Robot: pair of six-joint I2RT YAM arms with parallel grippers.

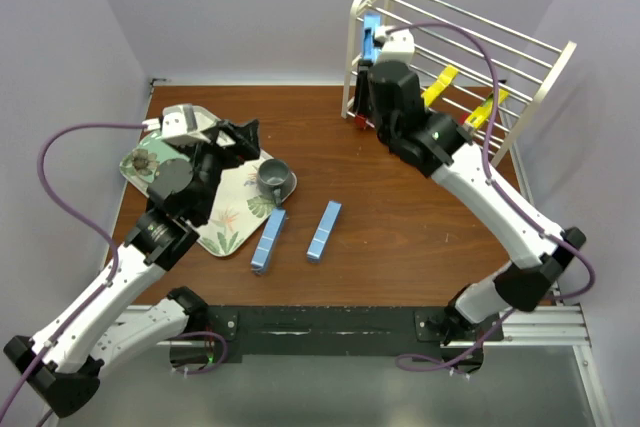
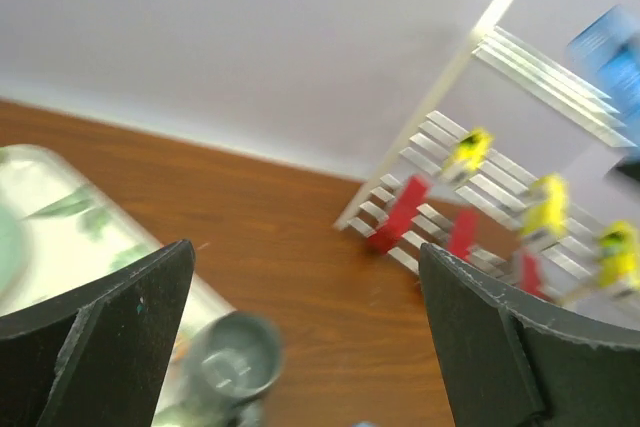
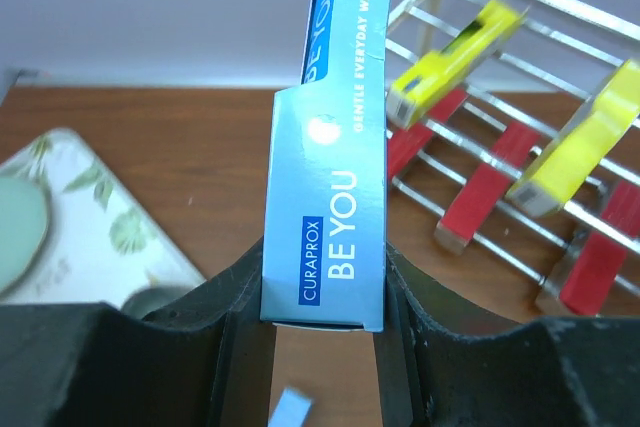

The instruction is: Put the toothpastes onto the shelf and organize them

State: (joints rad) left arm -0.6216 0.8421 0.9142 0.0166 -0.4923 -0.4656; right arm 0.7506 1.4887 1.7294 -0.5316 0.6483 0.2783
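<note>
My right gripper [image 1: 373, 55] [image 3: 325, 282] is shut on a light blue toothpaste box [image 1: 371, 37] [image 3: 332, 177], held upright against the left end of the cream shelf [image 1: 455, 57] at its top tier. Yellow toothpastes [image 1: 440, 85] [image 3: 455, 52] lie on the middle tier and red ones [image 1: 358, 119] [image 3: 482, 190] on the lowest. Two more light blue toothpastes [image 1: 269, 239] [image 1: 324, 230] lie on the table in front. My left gripper [image 1: 243, 140] [image 2: 305, 257] hangs open over the tray's right edge, nothing between its fingers.
A leaf-patterned tray [image 1: 232, 232] lies at the left with a grey mug [image 1: 272, 179] [image 2: 232, 362] at its right corner. The shelf [image 2: 480, 67] stands in the back right corner near the lilac walls.
</note>
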